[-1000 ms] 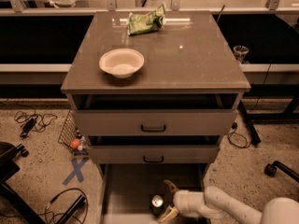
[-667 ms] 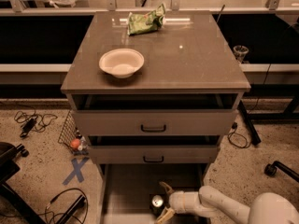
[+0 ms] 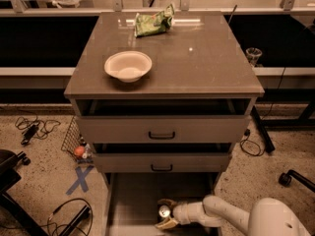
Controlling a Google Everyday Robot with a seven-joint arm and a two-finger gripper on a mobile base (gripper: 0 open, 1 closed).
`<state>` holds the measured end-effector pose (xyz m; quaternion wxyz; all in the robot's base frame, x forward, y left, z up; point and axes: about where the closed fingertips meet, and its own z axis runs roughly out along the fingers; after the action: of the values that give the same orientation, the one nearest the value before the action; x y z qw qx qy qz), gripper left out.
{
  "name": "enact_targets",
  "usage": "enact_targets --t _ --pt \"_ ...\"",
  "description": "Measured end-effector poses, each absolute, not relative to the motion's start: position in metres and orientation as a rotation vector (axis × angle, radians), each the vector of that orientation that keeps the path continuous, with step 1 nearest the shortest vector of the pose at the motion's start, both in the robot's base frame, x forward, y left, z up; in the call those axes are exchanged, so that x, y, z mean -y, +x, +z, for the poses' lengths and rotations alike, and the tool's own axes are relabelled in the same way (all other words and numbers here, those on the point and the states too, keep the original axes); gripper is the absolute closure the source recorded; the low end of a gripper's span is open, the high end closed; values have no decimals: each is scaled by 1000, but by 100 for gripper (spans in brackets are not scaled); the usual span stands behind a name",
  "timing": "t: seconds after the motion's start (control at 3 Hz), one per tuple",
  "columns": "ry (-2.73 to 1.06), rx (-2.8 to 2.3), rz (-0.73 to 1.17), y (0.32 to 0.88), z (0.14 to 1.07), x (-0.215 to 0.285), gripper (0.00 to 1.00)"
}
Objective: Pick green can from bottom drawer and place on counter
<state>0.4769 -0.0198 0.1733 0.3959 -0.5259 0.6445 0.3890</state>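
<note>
The green can (image 3: 164, 211) stands upright in the open bottom drawer (image 3: 133, 200), its silver top showing. My gripper (image 3: 166, 213) reaches in from the lower right, low inside the drawer. Its two tan fingers (image 3: 167, 202) sit on either side of the can, one behind it and one in front. The counter (image 3: 197, 58) is the wide glossy top of the cabinet above.
A white bowl (image 3: 128, 66) and a green foil snack bag (image 3: 154, 21) lie on the counter. Two upper drawers with black handles (image 3: 162, 135) stand slightly open above the bottom drawer. Cables, a blue floor cross (image 3: 79, 179) and a chair base lie at left.
My arm has shifted slightly left and the fingers now sit around the can. The can has stayed in place.
</note>
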Motion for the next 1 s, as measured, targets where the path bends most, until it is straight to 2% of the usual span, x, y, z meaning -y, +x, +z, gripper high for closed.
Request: enact_targets --t 0.33,0.67,1.0 --pt "-1318 -1633 978 481 204 22 64" --pt "-1274 -1611 974 482 276 29 87" --pt "-1215 -1555 1022 465 385 47 100"
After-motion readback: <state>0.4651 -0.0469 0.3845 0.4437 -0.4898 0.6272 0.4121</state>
